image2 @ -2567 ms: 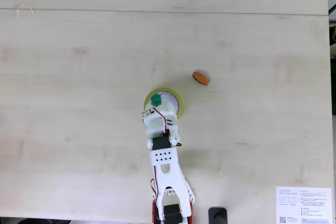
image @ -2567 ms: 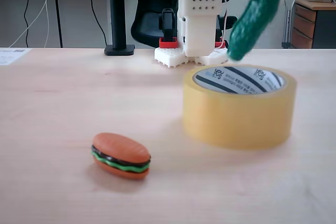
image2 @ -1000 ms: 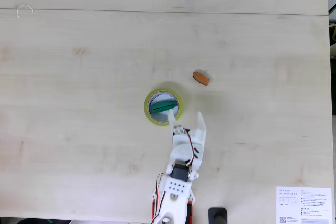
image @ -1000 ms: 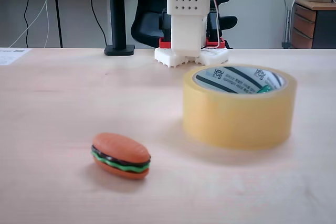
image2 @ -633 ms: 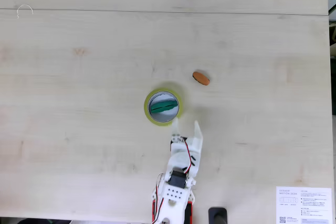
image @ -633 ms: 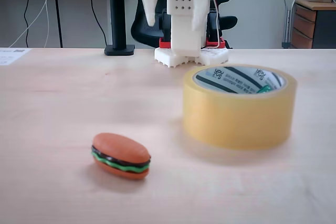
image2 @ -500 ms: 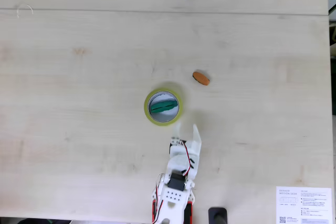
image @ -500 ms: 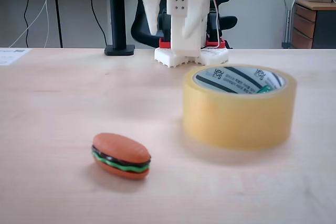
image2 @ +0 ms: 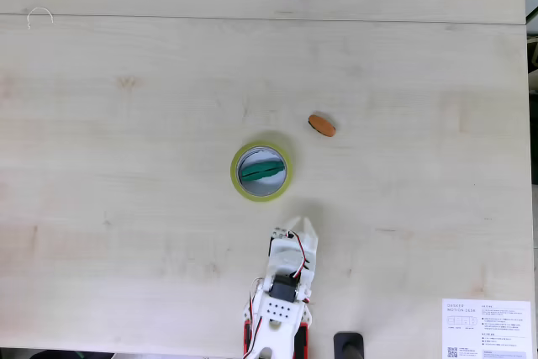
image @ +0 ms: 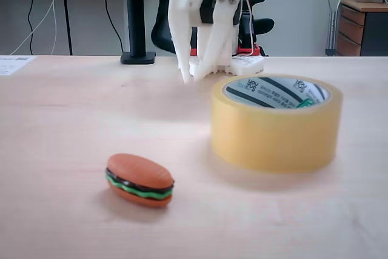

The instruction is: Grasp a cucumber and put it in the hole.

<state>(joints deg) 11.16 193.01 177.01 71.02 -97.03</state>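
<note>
You are looking at one cucumber [image2: 261,171], one tape roll [image: 276,122], one toy burger [image: 140,179] and one gripper [image: 194,77] on a pale wooden table [image2: 126,166]. The cucumber is lying inside the hole [image2: 271,182] of the tape roll [image2: 262,171]; in the fixed view from above, its long axis is running nearly left to right, tilting up a little toward the right, and in the low fixed view you are seeing just a green tip [image: 306,102] at the hole's right inner wall. Your gripper [image2: 293,226] is sitting near the roll on the arm's side, apart from it, fingers slightly parted and gripping nothing. The toy burger [image2: 321,125] is resting apart from the roll, and nothing is lying between your gripper and the roll. A printed card [image2: 487,328] is lying at the table's corner.
</note>
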